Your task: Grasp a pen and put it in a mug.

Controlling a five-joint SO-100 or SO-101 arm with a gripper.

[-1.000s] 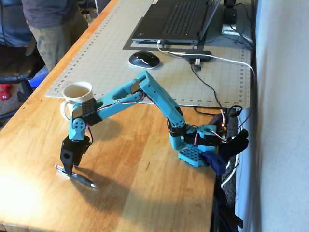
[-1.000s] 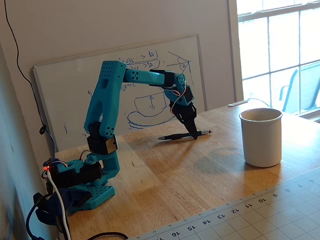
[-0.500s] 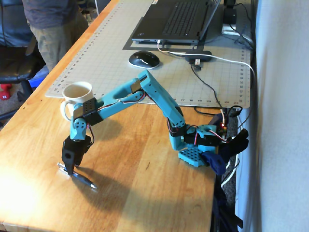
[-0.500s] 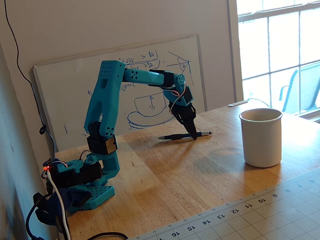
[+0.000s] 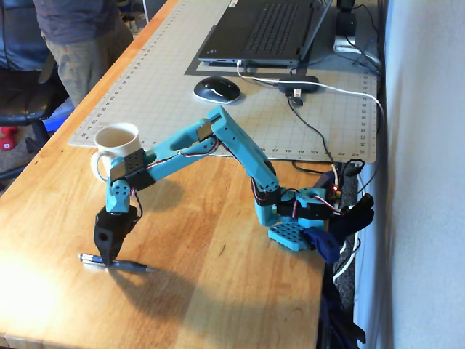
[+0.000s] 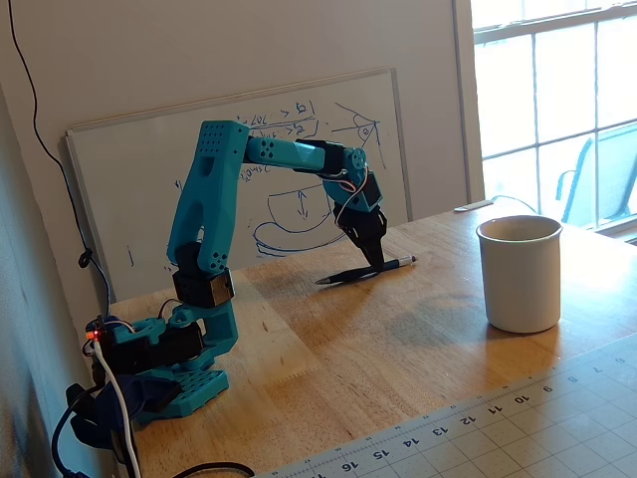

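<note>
The dark pen (image 5: 127,266) lies low over the wooden table near its front left corner, and in the other fixed view the pen (image 6: 343,276) slants with its pale right end raised. My gripper (image 5: 107,262) points straight down and is shut on the pen near its middle; the black fingers (image 6: 372,239) pinch the barrel. The cream-white mug (image 5: 116,142) stands upright behind the gripper at the mat's corner, handle towards the left in that view. The mug (image 6: 520,274) is apart from the pen, to its right.
A grid cutting mat (image 5: 218,109) covers the far table and carries a laptop (image 5: 265,33), a black mouse (image 5: 216,89) and cables (image 5: 320,131). The arm's base (image 5: 294,222) sits at the right edge. A whiteboard (image 6: 139,199) leans on the wall. A person (image 5: 73,36) stands at the far left.
The pen has swung from a diagonal to nearly level in the fixed view from above, and its pale end has risen off the table. The gripper has stayed at about the same height.
</note>
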